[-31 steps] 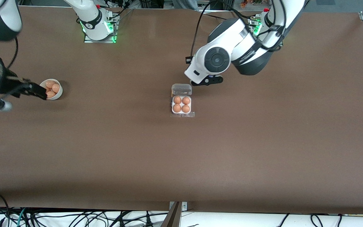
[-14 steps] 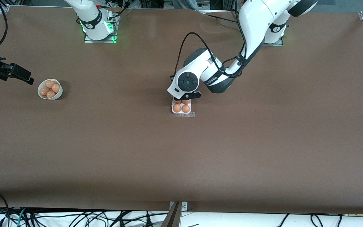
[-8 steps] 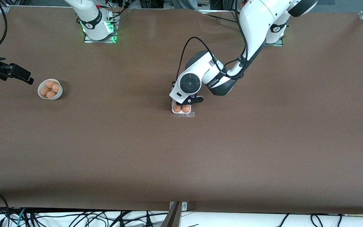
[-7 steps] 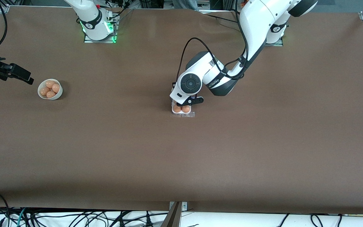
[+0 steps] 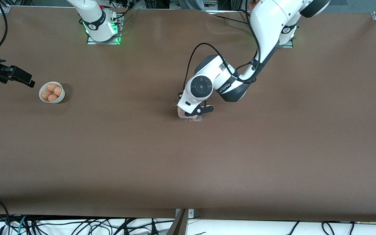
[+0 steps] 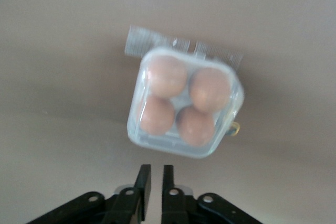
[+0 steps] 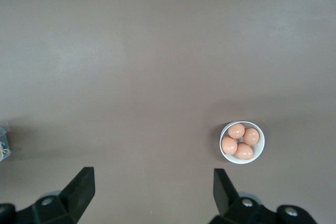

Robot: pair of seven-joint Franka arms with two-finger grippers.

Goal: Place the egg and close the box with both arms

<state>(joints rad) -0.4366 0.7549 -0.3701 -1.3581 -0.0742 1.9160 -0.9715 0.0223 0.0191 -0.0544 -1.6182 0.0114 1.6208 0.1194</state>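
Observation:
The box [image 6: 184, 103], a clear plastic carton, lies mid-table with its transparent lid down over several brown eggs; the placed egg cannot be told from the others. In the front view only the box's near edge [image 5: 189, 118] shows under the left arm's hand. My left gripper [image 6: 153, 174] is shut and empty, low over the box [image 5: 193, 112]. My right gripper [image 7: 152, 187] is open and empty. It hangs in the air at the right arm's end of the table [image 5: 15, 75], beside the bowl.
A round white bowl [image 5: 59, 97] with several brown eggs stands near the right arm's end of the table; it also shows in the right wrist view [image 7: 260, 132]. Bare brown table surrounds the box. Cables hang along the near table edge.
The left arm came down over the box and moved toward the front camera; the lid, which stood open, now lies over the eggs. The right gripper drew back from the bowl, then stayed still.

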